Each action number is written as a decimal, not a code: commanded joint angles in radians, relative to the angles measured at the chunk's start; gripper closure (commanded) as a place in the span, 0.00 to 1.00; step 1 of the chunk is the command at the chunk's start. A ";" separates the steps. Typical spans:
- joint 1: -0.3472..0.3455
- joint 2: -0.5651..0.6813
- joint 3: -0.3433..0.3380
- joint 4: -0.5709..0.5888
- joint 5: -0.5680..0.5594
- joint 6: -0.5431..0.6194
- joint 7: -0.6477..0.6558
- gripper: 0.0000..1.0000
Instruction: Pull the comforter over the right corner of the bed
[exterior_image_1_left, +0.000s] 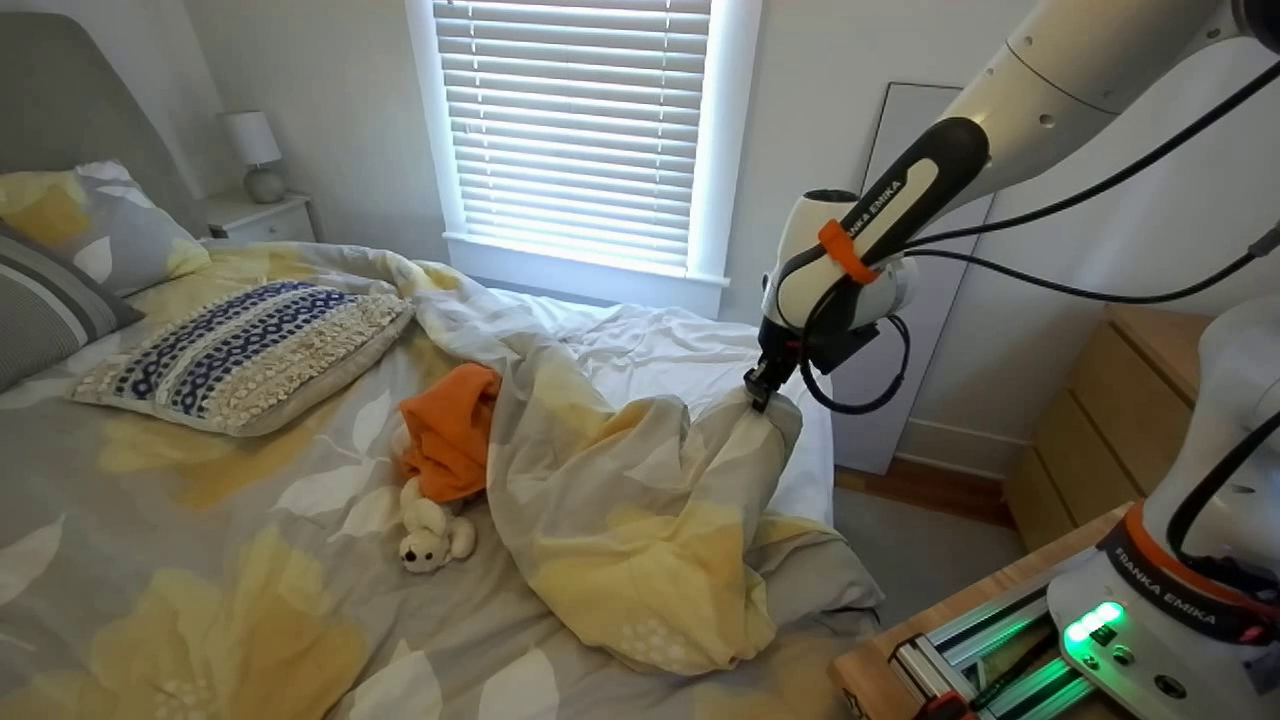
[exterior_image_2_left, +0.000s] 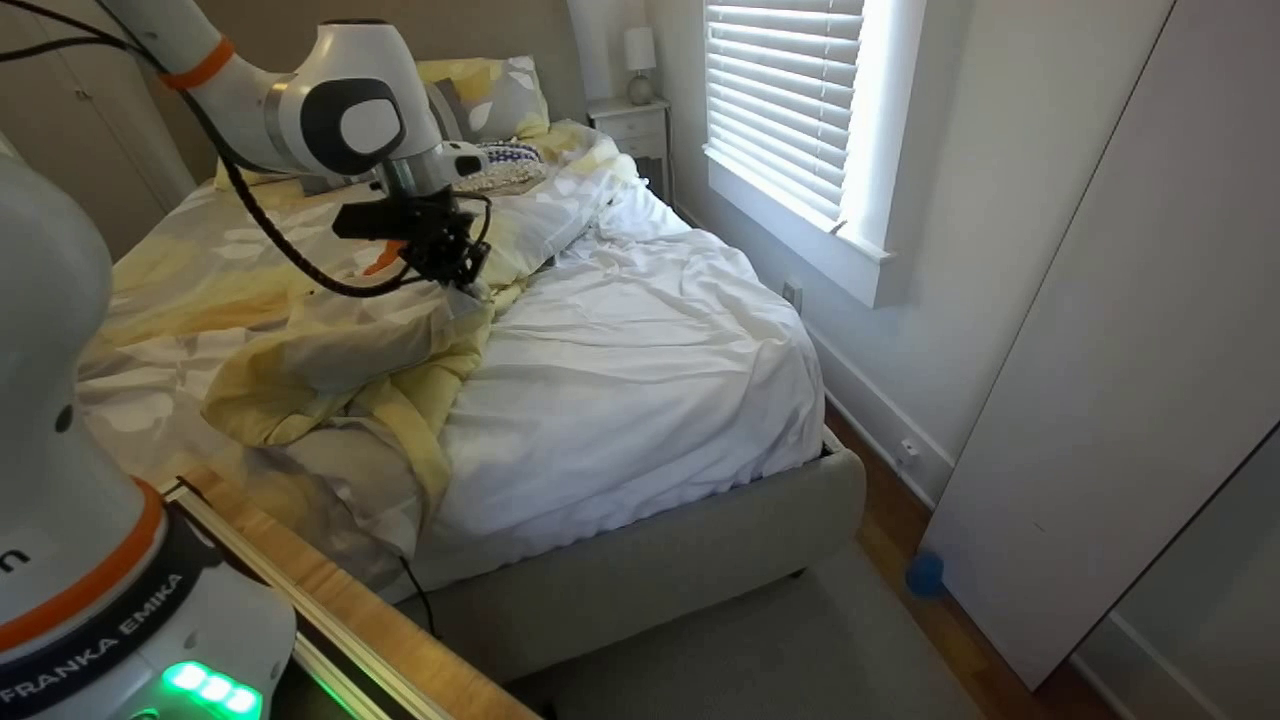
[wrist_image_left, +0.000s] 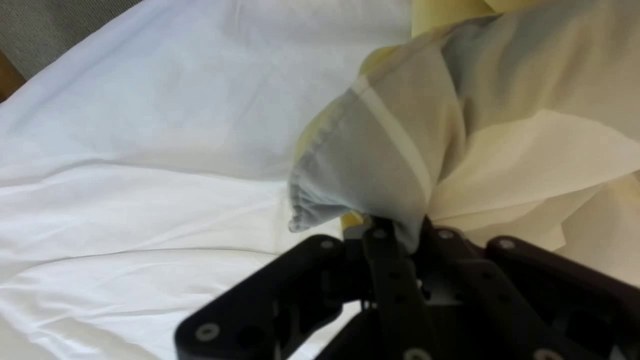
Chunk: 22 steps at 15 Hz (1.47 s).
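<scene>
The Robotiq gripper (wrist_image_left: 407, 231) pinches the floral comforter (exterior_image_1_left: 640, 500). Toward foot edge (exterior_image_2_left: 630, 505) and window (exterior_image_2_left: 785, 110) lies the sheeted mattress corner (exterior_image_2_left: 790, 420).

We see the black, two-fingered gripper (wrist_image_left: 402, 232) pinching a fold of the soft grey, cream and yellow cloth comforter (wrist_image_left: 490, 145). It spreads ahead of the gripper and to its right. On the gripper's left lies the wide, wrinkly white cloth sheet (wrist_image_left: 165, 205). Well ahead, on that side, we spot a ribbed grey patch (wrist_image_left: 65, 27).
</scene>
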 joint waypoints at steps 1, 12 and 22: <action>-0.241 0.022 0.137 0.059 -0.192 0.041 0.127 0.97; -0.715 0.183 0.084 0.482 -0.563 -0.032 0.370 0.97; -0.740 0.399 -0.045 0.739 -0.602 -0.022 0.541 0.89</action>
